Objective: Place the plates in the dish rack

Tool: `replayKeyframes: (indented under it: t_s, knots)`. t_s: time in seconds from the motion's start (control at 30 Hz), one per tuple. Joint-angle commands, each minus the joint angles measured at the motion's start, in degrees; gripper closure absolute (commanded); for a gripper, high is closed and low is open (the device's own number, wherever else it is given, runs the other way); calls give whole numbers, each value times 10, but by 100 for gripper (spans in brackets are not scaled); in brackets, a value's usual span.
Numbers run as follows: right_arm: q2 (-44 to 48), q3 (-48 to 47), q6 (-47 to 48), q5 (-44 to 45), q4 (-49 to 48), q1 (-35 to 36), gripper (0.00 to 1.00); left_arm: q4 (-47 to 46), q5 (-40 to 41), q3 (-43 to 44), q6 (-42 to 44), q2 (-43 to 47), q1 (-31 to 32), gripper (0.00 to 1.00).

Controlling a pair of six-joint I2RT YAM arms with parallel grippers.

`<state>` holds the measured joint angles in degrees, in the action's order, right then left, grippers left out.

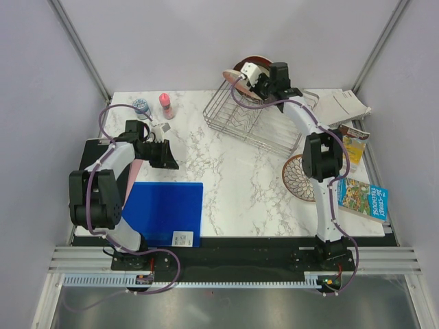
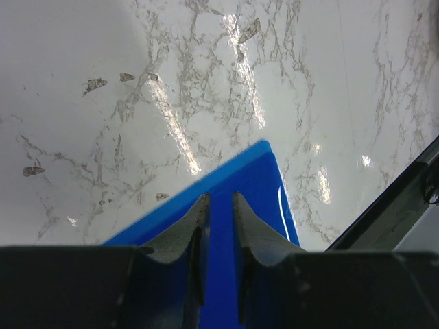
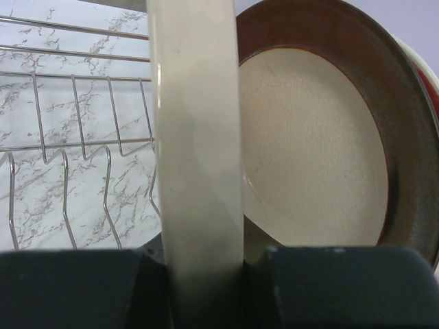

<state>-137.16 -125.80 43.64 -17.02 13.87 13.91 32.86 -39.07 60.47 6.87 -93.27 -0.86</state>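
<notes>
The silver wire dish rack [image 1: 255, 122] stands at the back of the table. Its upright dividers [image 3: 82, 130] show in the right wrist view. My right gripper [image 1: 266, 83] is over the rack's far end, shut on a cream-pink plate [image 3: 195, 137] held upright and seen edge-on. Just behind it a cream plate with a dark brown rim [image 3: 309, 151] stands in the rack, with a sliver of a red-orange plate [image 3: 429, 75] behind that. A white plate with a brown petal pattern [image 1: 300, 179] lies flat on the table by the right arm. My left gripper [image 2: 219, 205] hangs open and empty over a blue mat [image 2: 257, 178].
The blue mat [image 1: 166, 209] lies front left with a small white card [image 1: 183, 238] at its edge. Two small bottles [image 1: 140, 106] [image 1: 166, 105] stand at the back left. Books [image 1: 362, 195] [image 1: 353, 140] and papers [image 1: 343, 106] lie along the right edge.
</notes>
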Motion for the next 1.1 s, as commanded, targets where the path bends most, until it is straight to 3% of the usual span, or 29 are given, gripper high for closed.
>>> replayKeyframes:
  t_s: [0.0,0.13,0.33,0.53,0.63,0.77,0.93,1.07]
  knots:
    - [7,27,10,116,-38,-59,90,-5,-8,0,-7,-2,2,74]
    - [15,35,7,74,-18,-77,91,-5,-9,1,-9,-5,2,74]
    - [21,20,8,-18,44,-93,100,1,-10,0,-4,-8,22,74]
    - [-1,-24,20,-21,63,-98,100,2,-13,-8,-2,-9,34,73]
    - [-35,-68,4,-12,66,-98,92,3,-12,-7,-2,-13,40,73]
    - [-69,-99,-22,14,45,-96,60,3,-15,-11,-3,-15,48,73]
    - [-69,-86,-28,15,17,-97,52,4,-21,-16,-3,-14,55,73]
    - [-43,-55,-30,9,-8,-97,35,4,-24,-16,-3,-15,62,73]
